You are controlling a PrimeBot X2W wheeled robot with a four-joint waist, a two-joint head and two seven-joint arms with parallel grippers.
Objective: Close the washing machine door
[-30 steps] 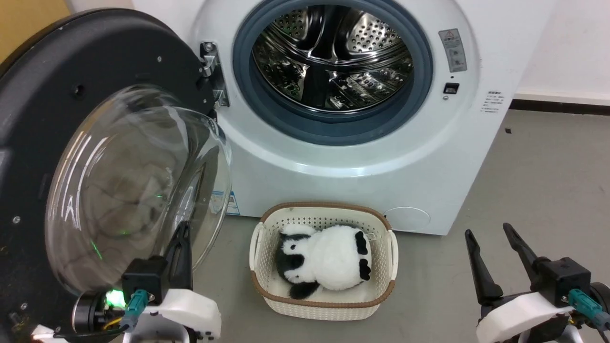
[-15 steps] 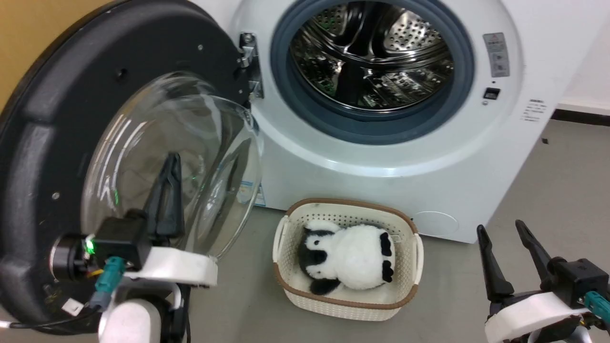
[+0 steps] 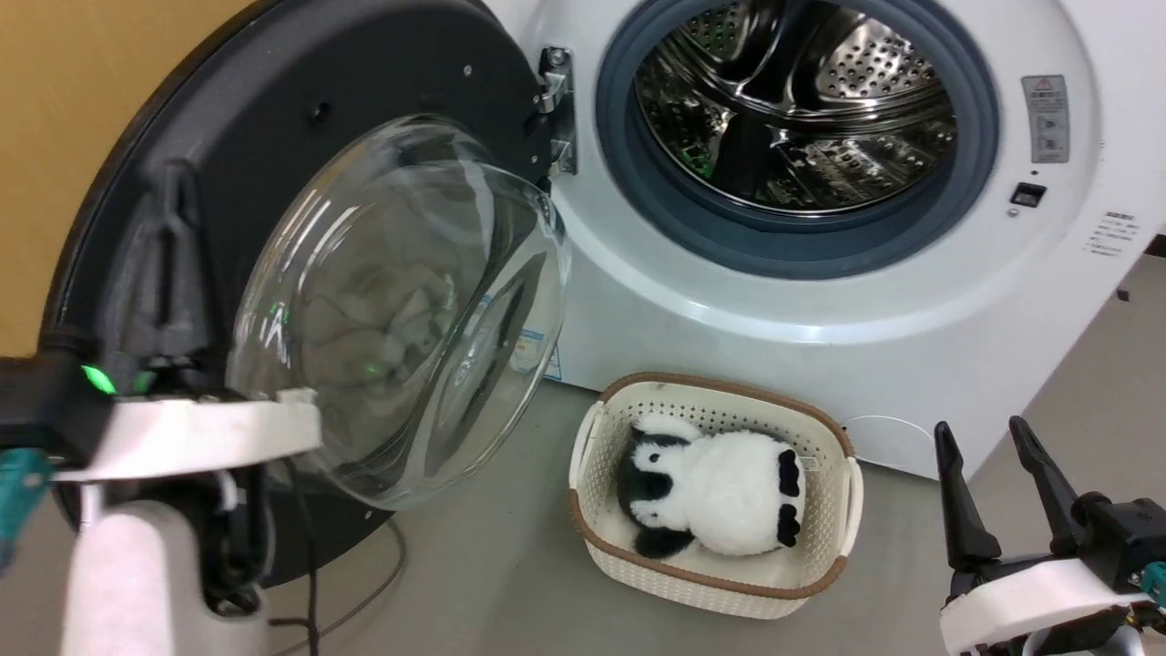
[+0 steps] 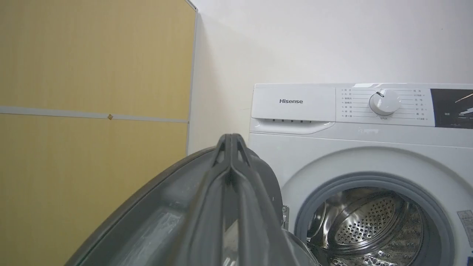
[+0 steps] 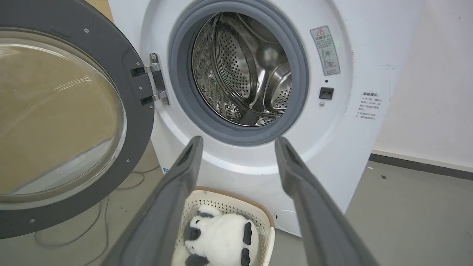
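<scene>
The washing machine (image 3: 729,301) stands open, its steel drum (image 3: 802,118) ringed by grey rubber. The washing machine door (image 3: 364,73) is swung out to the left on its metal hinge (image 3: 556,109), showing the matte black inner face and the clear glass bowl (image 3: 401,301). My left gripper (image 3: 178,182) is shut and blurred, in front of the door's outer left part; contact is unclear. In the left wrist view the shut fingers (image 4: 230,137) overlap the door's rim (image 4: 159,207). My right gripper (image 3: 979,426) is open and holds nothing at the lower right, well away from the door (image 5: 111,51).
A cream basket (image 3: 729,384) holding a panda toy (image 3: 720,492) sits on the grey floor right below the drum opening. A dark cable (image 3: 364,583) trails on the floor under the door. A yellow wooden panel (image 3: 73,91) stands behind the door.
The head camera has turned, sliding the scene rightward. My left gripper rose and moved left, from in front of the glass bowl to the door's outer black part. The right gripper kept its pose.
</scene>
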